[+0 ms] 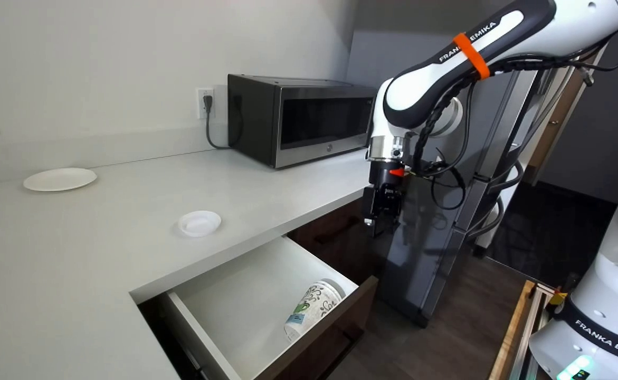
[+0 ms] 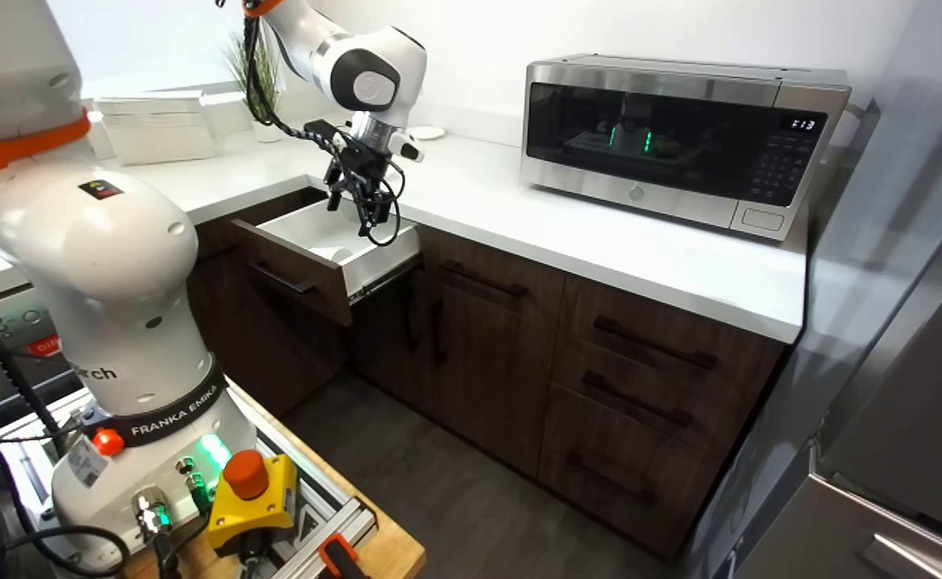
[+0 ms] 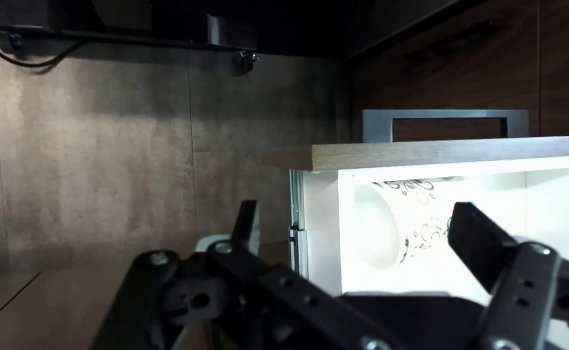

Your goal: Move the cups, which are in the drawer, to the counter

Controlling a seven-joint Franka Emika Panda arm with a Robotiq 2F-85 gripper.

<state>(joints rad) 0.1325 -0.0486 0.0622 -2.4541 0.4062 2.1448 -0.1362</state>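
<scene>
The Robotiq gripper gapes wide, and the patterned paper cups in the drawer look light, crushable, and best pinched gently mid-body.

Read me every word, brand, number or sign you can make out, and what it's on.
"FRAN" and "EMIKA": arm, split by the orange strap.
"FRANKA EMIKA": black band around the base.
"rch": just above that band, start unreadable.
"DIR": red sign, rest not visible.
"13": seemingly, on the display of the microwave; first character too blurred.
Too small or blurred: buttons, badge, dark sticker, white tag, any print on the blue patch of the cups.
</scene>
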